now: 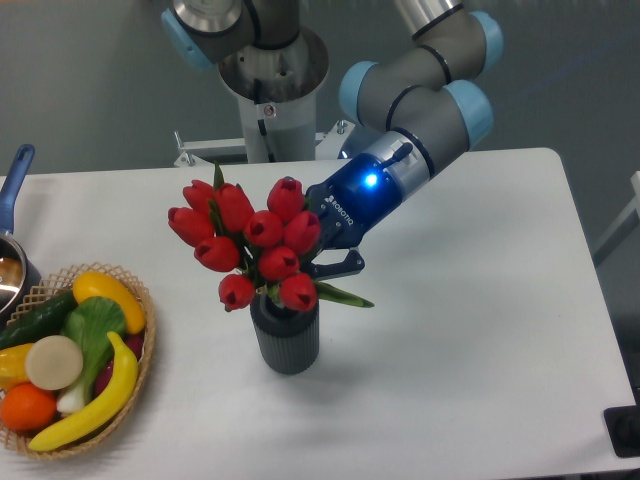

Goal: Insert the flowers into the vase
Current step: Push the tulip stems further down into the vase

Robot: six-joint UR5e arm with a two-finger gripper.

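The flowers, a bunch of red tulips with green leaves, lean to the left with their stems down in the mouth of the vase. The vase is a dark grey ribbed cylinder standing upright on the white table. My gripper comes in from the right, just above the vase's rim, and is shut on the flowers low on the bunch. One dark finger shows; the other is hidden behind the buds. A green leaf sticks out to the right under the gripper.
A wicker basket of fruit and vegetables sits at the front left edge. A pot with a blue handle stands at the far left. The robot's base rises behind the vase.
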